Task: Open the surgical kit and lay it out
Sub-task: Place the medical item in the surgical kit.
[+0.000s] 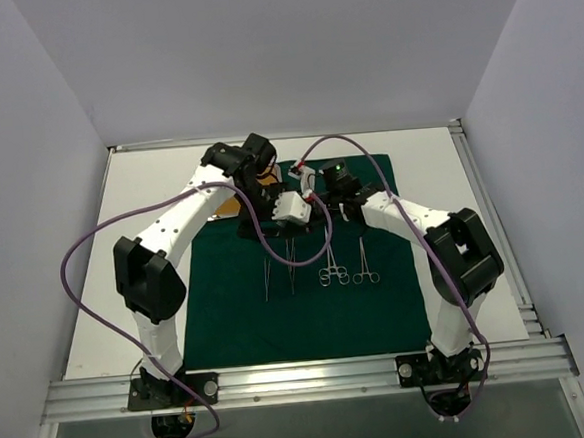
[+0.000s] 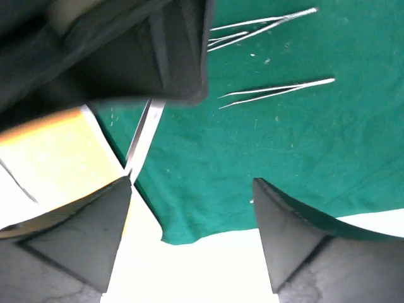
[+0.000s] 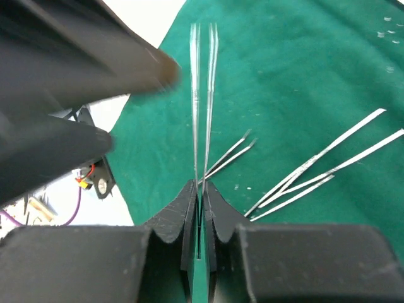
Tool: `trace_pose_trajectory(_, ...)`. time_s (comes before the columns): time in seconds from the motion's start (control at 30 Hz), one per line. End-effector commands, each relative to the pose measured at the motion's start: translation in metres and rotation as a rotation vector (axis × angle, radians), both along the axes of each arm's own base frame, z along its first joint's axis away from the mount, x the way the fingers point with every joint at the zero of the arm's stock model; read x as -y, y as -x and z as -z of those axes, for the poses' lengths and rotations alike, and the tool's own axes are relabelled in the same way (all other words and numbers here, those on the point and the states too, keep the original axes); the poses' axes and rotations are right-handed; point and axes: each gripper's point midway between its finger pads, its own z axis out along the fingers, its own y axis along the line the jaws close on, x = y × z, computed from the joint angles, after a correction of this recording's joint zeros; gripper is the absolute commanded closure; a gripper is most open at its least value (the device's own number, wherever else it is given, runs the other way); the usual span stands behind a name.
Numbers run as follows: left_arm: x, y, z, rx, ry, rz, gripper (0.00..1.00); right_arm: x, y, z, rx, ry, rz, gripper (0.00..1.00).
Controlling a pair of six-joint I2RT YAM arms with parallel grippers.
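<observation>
**A:** ok so what have we got here? We see the white bench [image 1: 473, 226] with the dark green cloth [image 1: 309, 318] spread flat across the middle, and both arms leaning in over its far half

**B:** yep, same here. The left end effector [image 2: 191, 189] is gaping wide with nothing in it. It hangs over the cloth's edge, just beside the steel tray [image 2: 57, 151] with the orange inside. We can't tell if the tray sits on the cloth or just off it

**A:** and the right end effector [image 3: 200, 189]?

**B:** its jaws are pinched together on a thin pair of tweezers [image 3: 203, 95], which pokes straight out over the green

**A:** then the small stuff. We've got a ring-handled clamp [image 1: 333, 273] and a second clamp [image 1: 366, 271] side by side mid-cloth, plus loose tweezers [image 2: 278, 90] lying flat nearby
</observation>
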Motion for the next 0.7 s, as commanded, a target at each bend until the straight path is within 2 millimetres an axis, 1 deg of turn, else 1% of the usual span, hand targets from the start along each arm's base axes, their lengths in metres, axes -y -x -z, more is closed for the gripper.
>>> trace_pose_trajectory(0.0,0.000,-0.021,-0.033,0.017,0.137,-0.165,0.12,0.008,-0.011,-0.017,0.052,-0.029,0.049,1.00)
trace_pose_trajectory(0.03,0.001,-0.021,-0.039,-0.009,0.177,-0.231,0.06,0.009,-0.014,-0.019,0.057,-0.033,0.056,1.00)
trace_pose_trajectory(0.07,-0.007,-0.032,-0.050,-0.003,0.218,-0.295,0.05,0.010,-0.016,-0.024,0.069,-0.041,0.062,1.00)
trace_pose_trajectory(0.1,-0.011,-0.034,-0.061,-0.019,0.263,-0.380,0.05,0.013,-0.021,-0.028,0.078,-0.045,0.074,1.00)
trace_pose_trajectory(0.13,-0.010,-0.035,-0.073,-0.044,0.328,-0.421,0.05,0.013,-0.024,-0.032,0.088,-0.051,0.079,1.00)
trace_pose_trajectory(0.17,-0.025,-0.044,-0.083,-0.050,0.372,-0.501,0.06,0.014,-0.030,-0.041,0.109,-0.064,0.088,1.00)
trace_pose_trajectory(0.2,-0.029,-0.049,-0.107,-0.026,0.452,-0.550,0.07,0.014,-0.034,-0.048,0.126,-0.075,0.095,1.00)
trace_pose_trajectory(0.23,-0.034,-0.049,-0.120,-0.064,0.514,-0.640,0.09,0.017,-0.042,-0.056,0.134,-0.092,0.117,1.00)
trace_pose_trajectory(0.27,-0.034,-0.046,-0.136,-0.102,0.592,-0.655,0.15,0.016,-0.050,-0.073,0.177,-0.128,0.128,1.00)
trace_pose_trajectory(0.3,-0.051,-0.050,-0.158,-0.078,0.667,-0.702,0.19,0.014,-0.054,-0.085,0.195,-0.154,0.130,1.00)
trace_pose_trajectory(0.33,-0.055,-0.047,-0.168,-0.107,0.714,-0.747,0.23,0.012,-0.060,-0.098,0.221,-0.183,0.138,1.00)
trace_pose_trajectory(0.37,-0.058,-0.044,-0.177,-0.123,0.756,-0.750,0.31,0.009,-0.063,-0.112,0.248,-0.210,0.137,1.00)
trace_pose_trajectory(0.4,-0.068,-0.041,-0.189,-0.100,0.793,-0.759,0.34,0.005,-0.067,-0.131,0.281,-0.246,0.130,1.00)
trace_pose_trajectory(0.43,-0.072,-0.037,-0.182,-0.113,0.789,-0.760,0.37,0.000,-0.068,-0.150,0.329,-0.302,0.106,1.00)
trace_pose_trajectory(0.47,-0.074,-0.033,-0.180,-0.109,0.792,-0.752,0.39,-0.005,-0.066,-0.165,0.325,-0.350,0.102,1.00)
trace_pose_trajectory(0.5,-0.076,-0.029,-0.189,-0.063,0.821,-0.727,0.39,-0.009,-0.066,-0.180,0.342,-0.390,0.088,1.00)
trace_pose_trajectory(0.53,-0.077,-0.027,-0.187,-0.045,0.829,-0.701,0.39,-0.014,-0.061,-0.192,0.350,-0.431,0.057,1.00)
trace_pose_trajectory(0.57,-0.076,-0.023,-0.172,-0.073,0.825,-0.695,0.39,-0.022,-0.059,-0.201,0.359,-0.466,0.033,1.00)
trace_pose_trajectory(0.6,-0.074,-0.015,-0.181,-0.044,0.856,-0.652,0.38,-0.027,-0.057,-0.206,0.369,-0.474,0.014,1.00)
trace_pose_trajectory(0.63,-0.067,-0.016,-0.193,-0.013,0.915,-0.574,0.35,-0.032,-0.054,-0.220,0.403,-0.492,-0.010,1.00)
trace_pose_trajectory(0.67,-0.064,-0.016,-0.190,-0.019,0.938,-0.551,0.32,-0.037,-0.052,-0.222,0.410,-0.497,-0.029,1.00)
